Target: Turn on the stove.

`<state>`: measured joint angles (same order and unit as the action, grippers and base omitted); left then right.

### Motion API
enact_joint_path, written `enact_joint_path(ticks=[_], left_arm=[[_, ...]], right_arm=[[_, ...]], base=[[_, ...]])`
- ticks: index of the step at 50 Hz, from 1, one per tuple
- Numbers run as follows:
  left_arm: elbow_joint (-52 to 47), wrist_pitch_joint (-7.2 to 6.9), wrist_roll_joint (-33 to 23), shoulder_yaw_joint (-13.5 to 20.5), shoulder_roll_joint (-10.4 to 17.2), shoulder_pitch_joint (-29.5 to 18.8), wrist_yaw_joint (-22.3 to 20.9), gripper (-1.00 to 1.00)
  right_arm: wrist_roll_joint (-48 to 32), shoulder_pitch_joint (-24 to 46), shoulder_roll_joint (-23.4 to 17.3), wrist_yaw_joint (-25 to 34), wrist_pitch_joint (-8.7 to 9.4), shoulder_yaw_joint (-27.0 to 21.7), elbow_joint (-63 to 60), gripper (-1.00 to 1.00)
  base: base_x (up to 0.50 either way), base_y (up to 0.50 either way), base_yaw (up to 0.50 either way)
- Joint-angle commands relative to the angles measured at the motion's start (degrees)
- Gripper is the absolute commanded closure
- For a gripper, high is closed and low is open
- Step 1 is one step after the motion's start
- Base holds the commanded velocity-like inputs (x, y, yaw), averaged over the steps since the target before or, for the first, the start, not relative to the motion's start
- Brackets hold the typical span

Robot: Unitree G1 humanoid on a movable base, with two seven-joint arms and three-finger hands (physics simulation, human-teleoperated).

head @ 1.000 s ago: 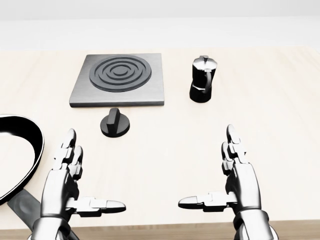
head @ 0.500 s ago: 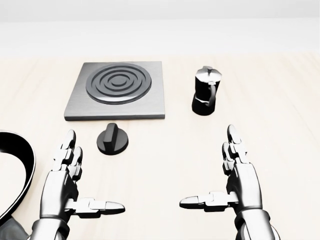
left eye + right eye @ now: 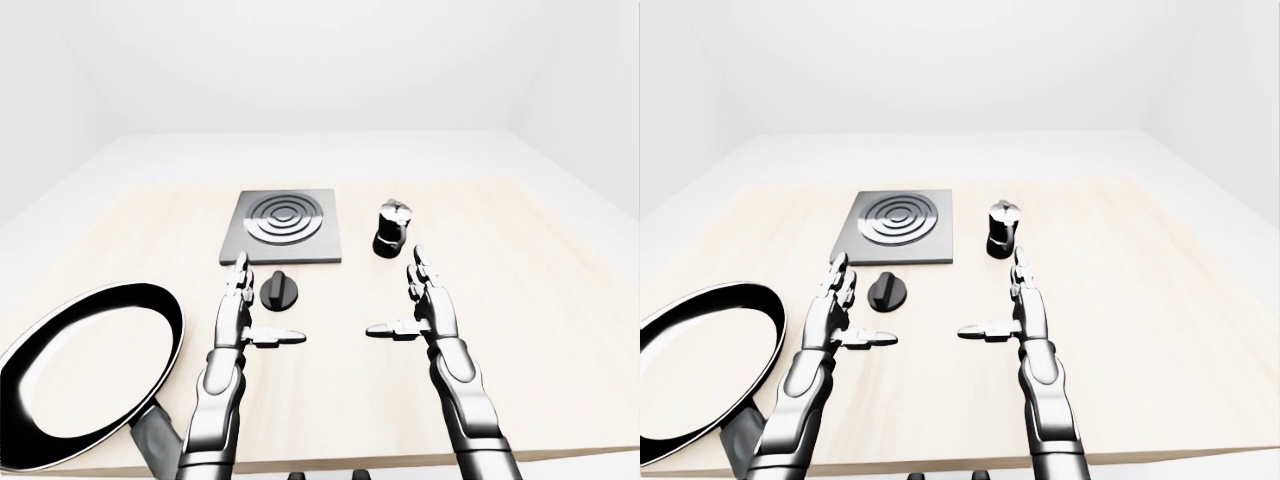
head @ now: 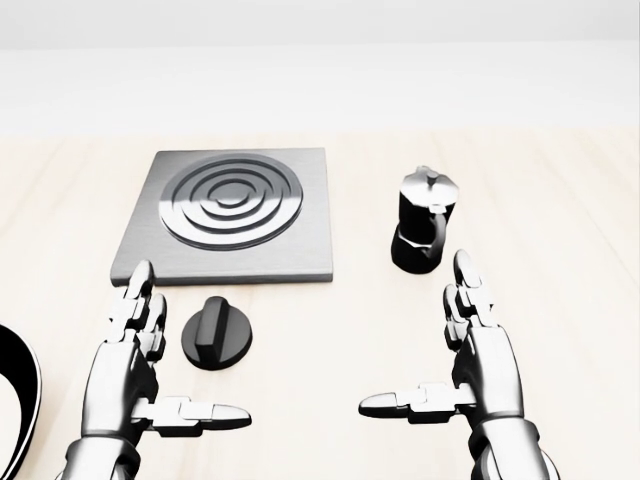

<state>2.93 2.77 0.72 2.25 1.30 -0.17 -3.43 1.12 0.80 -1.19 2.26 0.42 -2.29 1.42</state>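
Note:
A grey square stove plate (image 4: 228,217) with dark concentric rings lies on the pale wooden table (image 4: 560,230). Just below it in the head view sits its black round knob (image 4: 217,336), with a raised bar across the top. My left hand (image 4: 145,375) is open, fingers straight and thumb out, immediately left of the knob and not touching it. My right hand (image 4: 455,365) is open in the same flat pose, well to the right of the knob.
A black moka pot (image 4: 424,233) stands right of the stove, just above my right hand's fingertips. A large black frying pan (image 3: 85,375) lies at the table's lower left, its handle reaching over the near edge. White walls surround the table.
The camera has moved toward the table: stove, knob and pot slid down and grew in the head view, and the pan slipped off its left edge. Both hands keep the same open pose.

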Motion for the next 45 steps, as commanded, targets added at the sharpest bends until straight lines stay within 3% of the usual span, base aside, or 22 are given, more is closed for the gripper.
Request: enact_joint_path(ticks=[1, 21, 24, 26, 30, 33, 35, 45], left_arm=[[0.0, 0.07, -0.1, 0.0, 0.0, 0.1, 0.0, -1.00], [1.9, 0.16, -0.9, -0.2, 0.1, -0.5, 0.2, -1.00], [3.5, -0.57, -2.2, -0.3, 0.3, -1.0, 0.8, -1.00], [4.5, -0.10, -2.3, -0.2, 0.3, -1.3, 0.8, -1.00], [6.1, -0.61, -3.0, -0.1, 0.5, -2.2, 1.0, -1.00], [7.3, -0.50, -3.5, -0.2, 0.6, -2.6, 1.1, -1.00], [7.9, -0.50, -3.5, -0.2, 0.6, -2.9, 1.0, -1.00], [10.6, -1.85, -3.6, -0.6, 0.5, -3.7, 0.2, -1.00]], right_arm=[[0.0, 0.0, 0.0, 0.1, -0.03, 0.0, 0.2, -1.00], [0.0, -0.1, -0.1, 0.3, 0.06, -0.1, 0.3, -1.00], [0.0, -0.1, -0.1, 0.3, 0.00, 0.0, 0.4, -1.00], [0.0, 0.0, -0.1, 0.3, -0.05, -0.1, 0.6, -1.00], [-0.1, -0.1, 0.0, 0.2, 0.57, 0.1, 0.0, -1.00], [0.0, 0.3, 0.0, 0.3, 0.04, 0.0, 0.9, -1.00], [0.0, 0.0, 0.0, 0.2, 0.91, 0.1, -0.2, -1.00], [0.1, 0.6, -0.1, 0.2, -0.02, -0.1, 1.4, -1.00]], base=[[0.18, 0.00, 0.00], [0.02, 0.00, 0.00], [0.00, 0.00, 0.00], [0.00, 0.00, 0.00], [0.00, 0.00, 0.00], [0.00, 0.00, 0.00], [0.00, 0.00, 0.00], [0.00, 0.00, 0.00]])
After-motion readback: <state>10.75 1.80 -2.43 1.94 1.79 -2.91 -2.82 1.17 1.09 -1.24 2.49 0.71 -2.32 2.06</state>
